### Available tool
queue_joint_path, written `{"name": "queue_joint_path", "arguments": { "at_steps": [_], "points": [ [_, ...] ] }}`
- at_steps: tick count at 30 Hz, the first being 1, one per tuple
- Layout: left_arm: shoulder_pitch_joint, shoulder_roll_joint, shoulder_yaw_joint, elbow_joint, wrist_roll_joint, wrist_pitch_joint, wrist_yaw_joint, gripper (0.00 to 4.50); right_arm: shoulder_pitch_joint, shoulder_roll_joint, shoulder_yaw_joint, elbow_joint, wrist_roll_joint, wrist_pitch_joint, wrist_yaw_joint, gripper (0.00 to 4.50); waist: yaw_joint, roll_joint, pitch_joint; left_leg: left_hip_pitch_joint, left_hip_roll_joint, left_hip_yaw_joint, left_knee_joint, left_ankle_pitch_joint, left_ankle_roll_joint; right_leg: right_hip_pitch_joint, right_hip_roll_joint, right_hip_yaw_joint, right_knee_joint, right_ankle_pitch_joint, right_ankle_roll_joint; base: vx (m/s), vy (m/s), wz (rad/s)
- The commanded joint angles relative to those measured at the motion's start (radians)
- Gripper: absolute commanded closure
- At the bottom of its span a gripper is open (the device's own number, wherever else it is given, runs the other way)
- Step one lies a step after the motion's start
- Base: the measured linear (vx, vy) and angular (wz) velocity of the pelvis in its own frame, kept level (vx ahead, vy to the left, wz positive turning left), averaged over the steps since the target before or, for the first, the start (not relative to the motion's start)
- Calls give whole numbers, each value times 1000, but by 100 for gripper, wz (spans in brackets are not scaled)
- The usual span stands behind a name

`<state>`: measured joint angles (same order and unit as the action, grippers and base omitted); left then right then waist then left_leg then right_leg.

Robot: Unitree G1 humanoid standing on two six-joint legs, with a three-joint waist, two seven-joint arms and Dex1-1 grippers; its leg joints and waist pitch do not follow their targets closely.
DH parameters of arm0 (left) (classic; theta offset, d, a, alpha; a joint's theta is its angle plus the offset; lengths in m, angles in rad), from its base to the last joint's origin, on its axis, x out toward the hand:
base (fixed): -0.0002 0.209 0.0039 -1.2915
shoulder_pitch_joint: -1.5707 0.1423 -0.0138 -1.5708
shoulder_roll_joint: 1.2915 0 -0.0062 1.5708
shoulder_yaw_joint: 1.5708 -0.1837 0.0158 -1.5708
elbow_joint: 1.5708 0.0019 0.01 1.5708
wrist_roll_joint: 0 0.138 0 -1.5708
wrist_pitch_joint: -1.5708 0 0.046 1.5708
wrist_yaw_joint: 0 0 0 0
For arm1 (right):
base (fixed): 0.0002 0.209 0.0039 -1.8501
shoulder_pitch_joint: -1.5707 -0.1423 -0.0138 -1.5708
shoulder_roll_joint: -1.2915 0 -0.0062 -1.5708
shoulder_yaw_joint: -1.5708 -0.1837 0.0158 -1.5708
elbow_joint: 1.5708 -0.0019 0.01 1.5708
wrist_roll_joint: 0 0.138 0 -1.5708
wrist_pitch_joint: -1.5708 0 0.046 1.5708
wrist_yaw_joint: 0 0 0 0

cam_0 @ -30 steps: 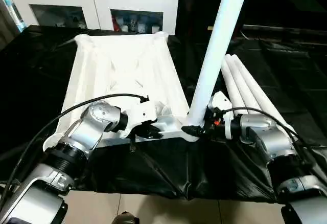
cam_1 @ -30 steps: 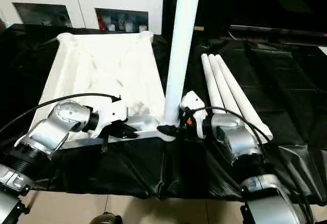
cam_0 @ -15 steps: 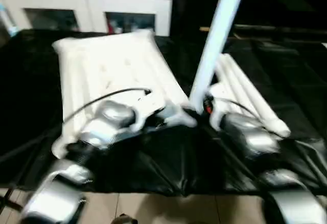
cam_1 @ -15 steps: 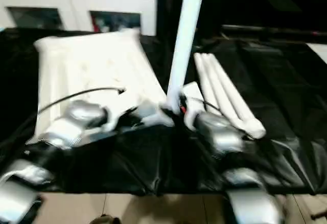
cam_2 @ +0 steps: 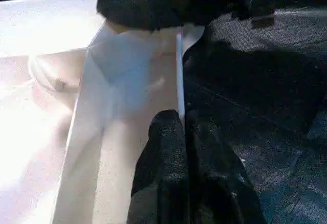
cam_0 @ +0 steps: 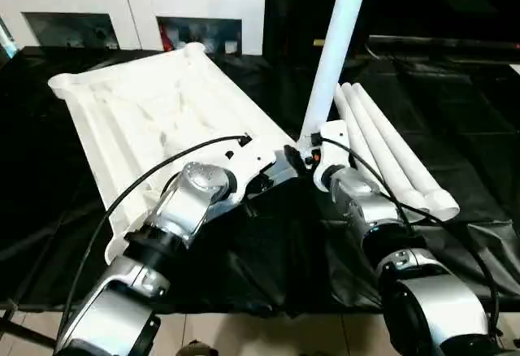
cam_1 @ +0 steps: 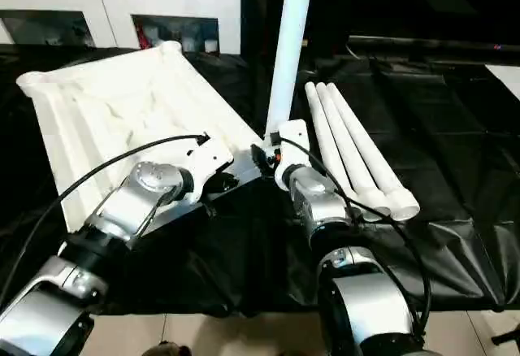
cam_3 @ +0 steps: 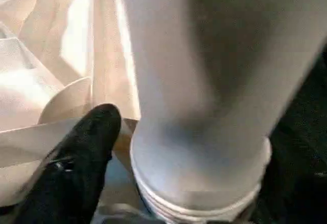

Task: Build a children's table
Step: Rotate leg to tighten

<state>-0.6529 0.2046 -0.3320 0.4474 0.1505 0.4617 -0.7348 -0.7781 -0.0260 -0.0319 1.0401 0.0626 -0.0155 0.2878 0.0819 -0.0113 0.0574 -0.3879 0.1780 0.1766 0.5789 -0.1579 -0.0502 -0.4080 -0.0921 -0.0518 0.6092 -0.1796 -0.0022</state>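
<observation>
Table top (cam_0: 154, 120): we see it upside down on the black sheet (cam_0: 455, 104), ribbed underside up, lying skewed, near corner toward centre.
Standing leg (cam_0: 333, 55): white tube, upright w/ slight tilt, foot at the top's near corner socket; threaded end shows in right wrist view (cam_3: 204, 183).
Spare legs (cam_0: 390, 153): three white tubes side by side on the sheet, just right of the standing leg.
Left arm: silver forearm runs from bottom left up to the near edge of the top, elbow low, wrist bent inward, black cable looping over it.
Left gripper (cam_2: 185, 137): we read its fingers as clamped on the thin near rim of the top; rim passes between the two black fingers.
Right arm: forearm comes up from bottom right, wrist at the leg's base.
Right gripper (cam_0: 302, 154): at the leg's foot; one black finger (cam_3: 82, 152) beside the tube. We cannot tell if it is gripping.
Cabinet (cam_0: 130, 6): white, glass doors, behind the sheet.
</observation>
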Motion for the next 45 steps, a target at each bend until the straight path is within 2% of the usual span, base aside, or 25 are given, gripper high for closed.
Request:
{"name": "queue_joint_path", "arguments": {
  "at_steps": [1,8,11,14,18,19,25,28,29,30,32,33,36,39,45],
  "points": [
    [11,2,-40,-76,-29,-46,-82,450,11,2,60,15,-28,-11,115,56,1,6,-72,19,43,-11,-70,-256,19,50,-52,33,-68,-148,-234,0,0,0],
    [49,91,-56,-105,-66,-121,-234,450,75,-113,98,-70,-49,-52,313,56,4,8,-69,22,47,-11,-72,-289,14,48,-51,35,-69,-165,-232,0,0,0],
    [65,122,-61,-122,-89,-172,-309,450,105,-152,108,-114,-31,-51,415,56,6,10,-70,25,47,-9,-70,-283,19,46,-50,36,-67,-146,-244,0,0,0],
    [75,148,-67,-132,-105,-202,-370,450,135,-185,120,-166,-11,-54,520,56,8,7,-69,22,47,-9,-71,-291,27,49,-50,36,-68,-161,-237,0,0,0],
    [74,187,-69,-107,-117,-252,-436,450,186,-239,138,-286,42,-9,692,56,16,10,-69,24,50,-9,-72,-291,32,47,-49,35,-68,-163,-243,0,0,0],
    [72,191,-70,-101,-116,-255,-441,450,191,-244,141,-300,47,-1,710,56,19,8,-68,24,51,-9,-72,-293,32,47,-49,35,-67,-172,-241,0,0,0],
    [54,238,-76,-50,-107,-296,-519,450,260,-330,218,-447,56,58,904,56,26,7,-68,23,51,-10,-72,-298,30,47,-50,36,-71,-209,-226,0,0,0],
    [52,256,-82,-37,-99,-311,-545,450,280,-346,237,-487,52,73,942,72,31,6,-68,25,52,-10,-72,-300,24,44,-52,36,-71,-218,-227,0,0,0],
    [52,258,-80,-35,-99,-314,-547,450,284,-348,241,-496,53,80,950,89,30,5,-68,24,52,-10,-73,-299,22,44,-52,36,-71,-218,-230,0,0,0],
    [50,264,-79,-25,-98,-326,-551,450,293,-346,245,-517,60,100,959,89,31,8,-67,25,52,-11,-74,-302,18,44,-51,36,-71,-221,-230,0,0,0],
    [49,267,-78,-20,-97,-331,-553,450,297,-346,247,-529,65,110,959,102,31,8,-68,26,52,-10,-74,-307,15,43,-52,36,-70,-220,-232,0,0,0],
    [49,268,-77,-18,-97,-333,-554,450,300,-345,249,-538,69,117,958,125,31,7,-67,25,52,-11,-74,-309,14,44,-52,36,-71,-223,-231,0,0,0],
    [49,268,-75,-13,-97,-339,-558,450,308,-342,252,-559,80,135,959,131,33,7,-68,25,52,-11,-73,-299,13,44,-53,36,-69,-213,-234,0,0,0],
    [56,261,-66,-19,-104,-330,-551,450,321,-329,254,-573,86,156,955,163,32,6,-69,25,52,-10,-73,-297,12,44,-53,36,-68,-205,-236,0,0,0],
    [62,222,-43,-31,-118,-285,-500,450,329,-299,241,-569,81,180,894,172,33,2,-66,25,51,-10,-73,-298,10,44,-55,37,-70,-227,-233,0,0,0]
  ]
}}
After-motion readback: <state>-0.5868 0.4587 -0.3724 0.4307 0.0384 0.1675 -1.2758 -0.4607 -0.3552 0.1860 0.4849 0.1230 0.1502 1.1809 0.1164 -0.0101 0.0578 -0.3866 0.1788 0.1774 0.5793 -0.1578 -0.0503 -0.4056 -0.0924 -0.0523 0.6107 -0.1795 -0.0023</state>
